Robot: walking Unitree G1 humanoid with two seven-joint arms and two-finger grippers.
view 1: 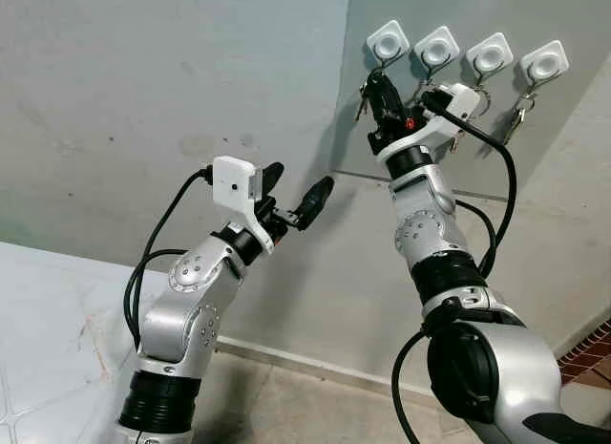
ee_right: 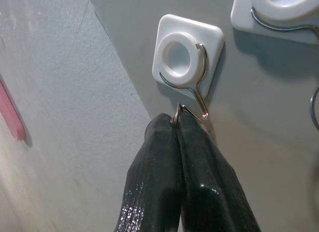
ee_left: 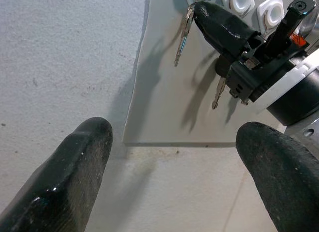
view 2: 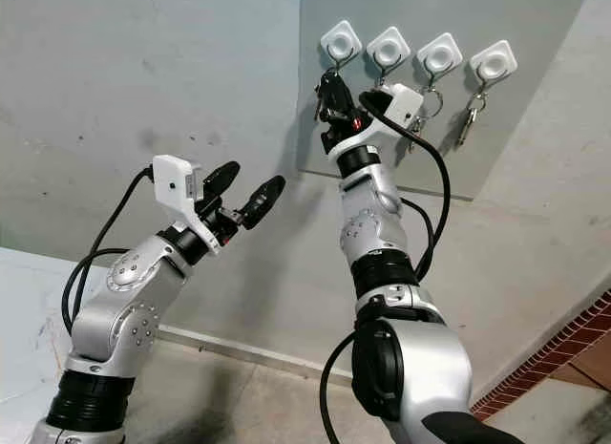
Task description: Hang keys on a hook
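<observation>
The keys (view 1: 364,97) were held pinched in the closed right hand (ee_right: 177,120) at the leftmost hook (ee_right: 195,98), upper centre, where the ring was best lifted over the wire tip before release; the left hand (view 1: 298,198) was held wide.

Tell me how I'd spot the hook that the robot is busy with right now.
Look at the grey panel on the wall, where four white square hooks sit in a row. It is the leftmost hook, nearest the panel's edge. The right gripper is raised just under it, pinched on a key ring at its wire; the other three hooks already carry hanging keys.
</observation>
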